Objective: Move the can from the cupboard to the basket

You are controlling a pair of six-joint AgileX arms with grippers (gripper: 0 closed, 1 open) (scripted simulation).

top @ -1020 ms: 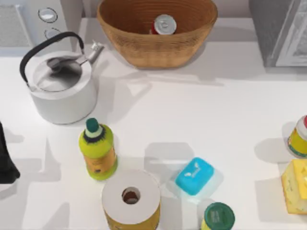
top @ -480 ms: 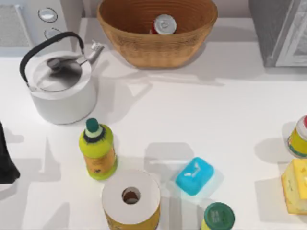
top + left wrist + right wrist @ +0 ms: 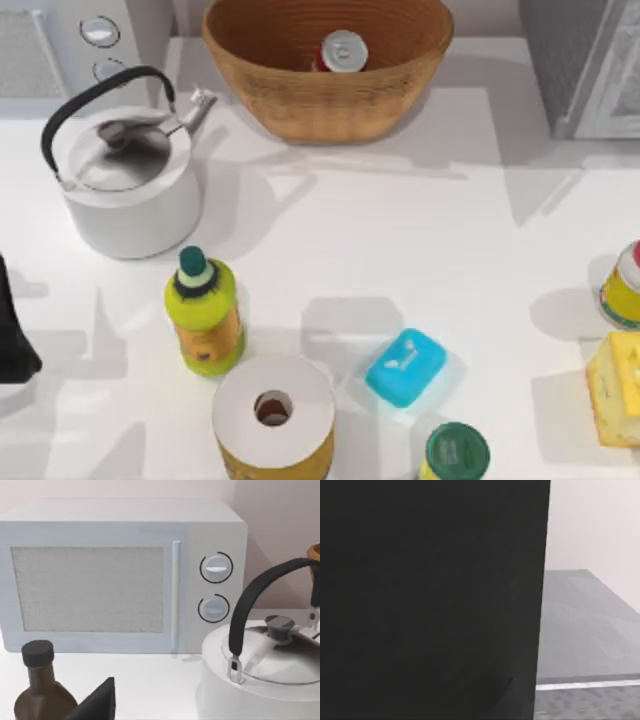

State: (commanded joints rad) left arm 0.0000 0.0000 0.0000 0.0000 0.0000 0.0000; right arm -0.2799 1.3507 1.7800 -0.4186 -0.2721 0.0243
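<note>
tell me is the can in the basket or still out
In. The can stands upright inside the basket, its silver top facing up in the top view, with the wicker rim all around it.

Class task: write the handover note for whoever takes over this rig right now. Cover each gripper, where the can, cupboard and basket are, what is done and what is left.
Left gripper: parked at the table's left edge, beside the kettle.
The can stands upright inside the basket at the table's back.
The cupboard is at the back right corner.
Done: the can is in the basket.
Left: apparently nothing more to move.
</note>
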